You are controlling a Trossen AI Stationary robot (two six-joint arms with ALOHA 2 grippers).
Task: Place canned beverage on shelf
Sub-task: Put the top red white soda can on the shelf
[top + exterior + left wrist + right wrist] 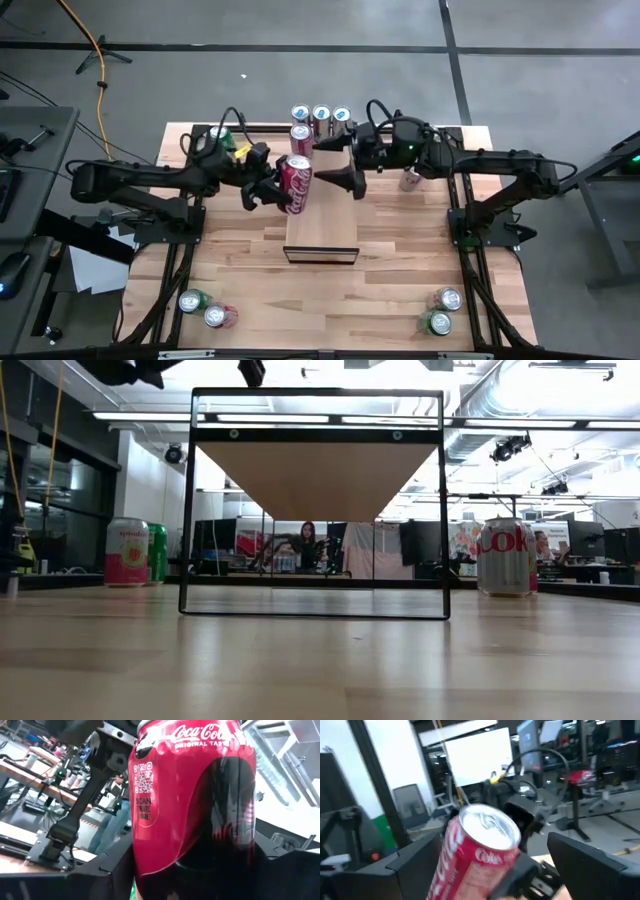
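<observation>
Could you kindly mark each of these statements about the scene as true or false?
1. The left gripper holds a red cola can. True.
2. That can already stands on the shelf. False: it is tilted in the air above the shelf's left edge.
3. The right gripper is open and holds nothing. True.
4. Two cans stand at the table's near right corner. True.
5. The far end of the shelf is bare. False: four cans stand there.

Shelf (322,225) and cans (320,122) on table (400,270)
</observation>
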